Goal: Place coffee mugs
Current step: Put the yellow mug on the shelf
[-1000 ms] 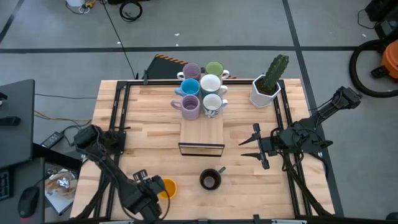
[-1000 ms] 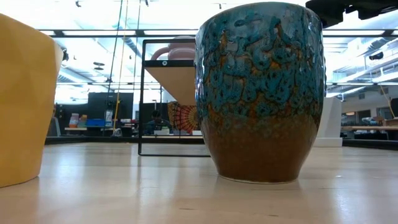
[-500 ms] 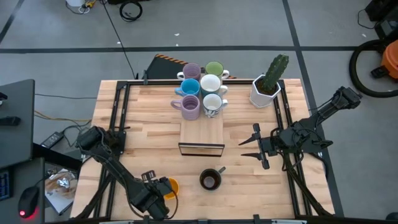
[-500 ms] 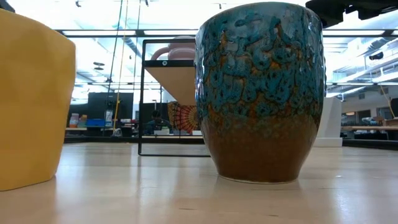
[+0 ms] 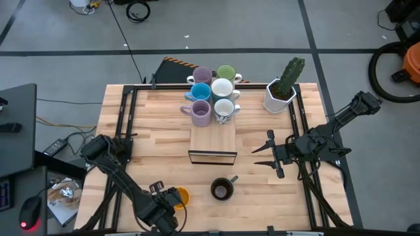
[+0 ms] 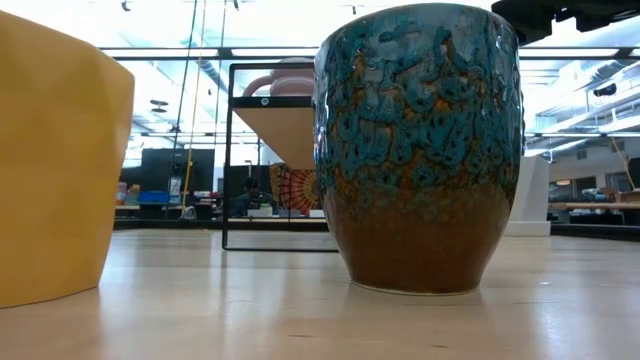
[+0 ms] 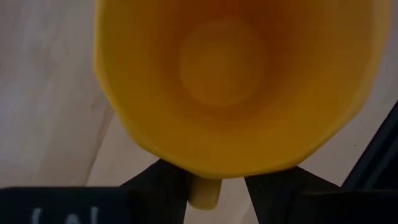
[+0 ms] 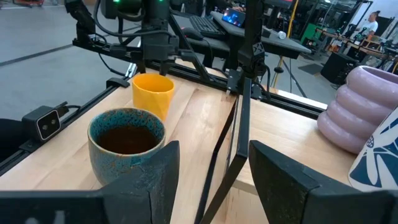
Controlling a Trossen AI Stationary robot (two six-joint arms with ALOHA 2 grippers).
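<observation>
- Since the earlier frames, the orange mug (image 5: 178,196) is seen shifted a little along the near edge of the table (image 5: 157,131) toward the dark glazed mug (image 5: 221,189); in the low view it now fills more of the frame; the left gripper (image 5: 164,200) is seen shifted with it.
- From the left wrist view the orange mug's handle (image 7: 204,191) is seen between the two dark fingers (image 7: 155,183); whether it is gripped or only straddled cannot be told.
- The right gripper (image 5: 268,155) is held spread and empty, near the table's right edge.
- Six mugs are gathered at the back of the wooden rack (image 5: 212,139), by the far edge; the cactus pot (image 5: 281,96) is left at the far right corner.
- A risk is judged: if the handle is held loosely, the orange mug may tip or swing when lifted; if it is pushed further, the dark glazed mug may be struck.
- The handle between the fingers is shown only by the left wrist view; the gap between the two near mugs is shown best by the high and low views; the rack's open frame under its shelf is shown by the low view.
</observation>
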